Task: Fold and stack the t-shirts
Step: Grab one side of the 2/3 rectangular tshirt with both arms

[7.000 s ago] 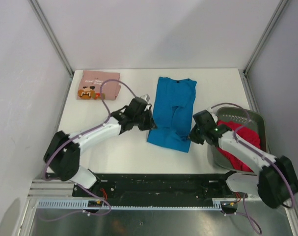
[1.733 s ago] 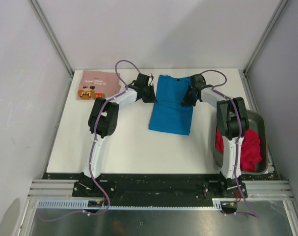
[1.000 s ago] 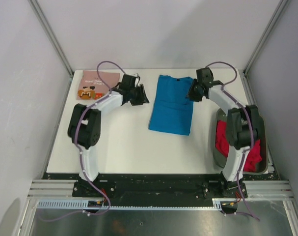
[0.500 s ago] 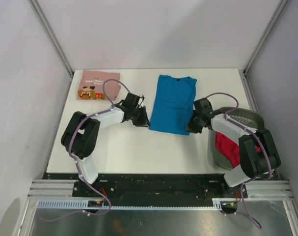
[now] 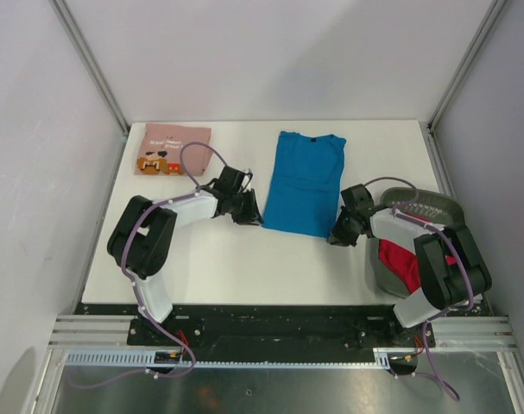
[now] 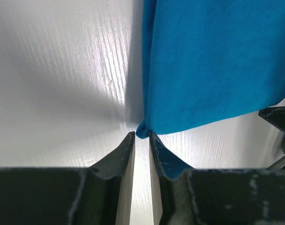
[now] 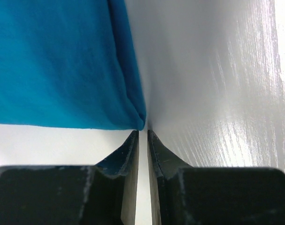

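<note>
The blue t-shirt [image 5: 303,183] lies in the middle of the table, folded into a long strip with its collar at the far end. My left gripper [image 5: 253,214] is at its near left corner, jaws narrowed to a slit with the blue corner [image 6: 143,129] just beyond the tips [image 6: 141,132]. My right gripper [image 5: 334,236] is at the near right corner, its jaws equally narrow, with that corner [image 7: 140,122] just beyond the tips [image 7: 142,131]. The pink printed t-shirt [image 5: 171,148] lies folded at the back left. The red t-shirt [image 5: 398,259] sits crumpled in the basket.
A dark grey basket [image 5: 434,205] stands at the table's right edge, just behind my right arm. Metal frame posts rise at both back corners. Bare white table [image 5: 210,259] stretches between the blue shirt and the arm bases.
Both arms drew back from the middle of the blue shirt to its near corners. Both sets of jaws closed down from wide to a narrow slit at those corners.
</note>
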Motion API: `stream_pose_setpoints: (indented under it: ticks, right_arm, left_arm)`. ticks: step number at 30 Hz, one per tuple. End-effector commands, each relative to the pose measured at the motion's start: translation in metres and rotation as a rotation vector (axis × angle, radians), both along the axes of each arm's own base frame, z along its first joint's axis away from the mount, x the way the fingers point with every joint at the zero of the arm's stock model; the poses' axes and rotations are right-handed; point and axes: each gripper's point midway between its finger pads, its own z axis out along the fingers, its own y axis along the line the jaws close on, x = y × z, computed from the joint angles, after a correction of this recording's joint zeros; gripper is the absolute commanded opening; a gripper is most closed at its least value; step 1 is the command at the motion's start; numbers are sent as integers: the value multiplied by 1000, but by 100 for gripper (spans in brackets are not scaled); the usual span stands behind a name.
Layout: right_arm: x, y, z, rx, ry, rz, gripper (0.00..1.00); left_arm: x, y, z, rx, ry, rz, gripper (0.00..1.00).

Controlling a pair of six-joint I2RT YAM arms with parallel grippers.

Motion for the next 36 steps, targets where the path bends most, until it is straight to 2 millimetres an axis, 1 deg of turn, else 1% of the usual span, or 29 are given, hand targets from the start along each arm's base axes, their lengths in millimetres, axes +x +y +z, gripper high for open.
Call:
stream_pose_setpoints:
  ticks: [1,3,5,8,11,15,19,25,30,36]
  right_arm:
    - [2,-4,16,2,-54,-10,17]
    - [4,-5,26,11,-83,-20,19]
    - [5,-9,33,11,-101,-35,22]
    - [9,-12,38,7,-127,-48,28]
    - [17,-11,40,18,-151,-63,34]
    - [26,-14,34,21,-152,-95,35]
    - [30,-15,21,23,-125,-107,36]
    - [22,-14,4,-12,-75,-98,36]
    - [19,-11,-1,-15,-57,-93,35]
    - [12,-15,-6,-38,-23,-98,34]
  left_arm:
    - [6,-1,12,-13,-46,8,22]
    - [6,-2,15,-18,-51,9,23]
    - [6,-2,18,-25,-54,7,23]
    - [5,-2,21,-29,-59,8,24]
    - [5,-2,23,-33,-61,8,24]
    - [4,-3,24,-38,-62,6,24]
    - [4,-3,24,-36,-61,5,24]
    - [2,0,22,-29,-59,8,24]
    - [0,1,21,-25,-58,8,24]
    - [-1,3,18,-17,-56,11,24]
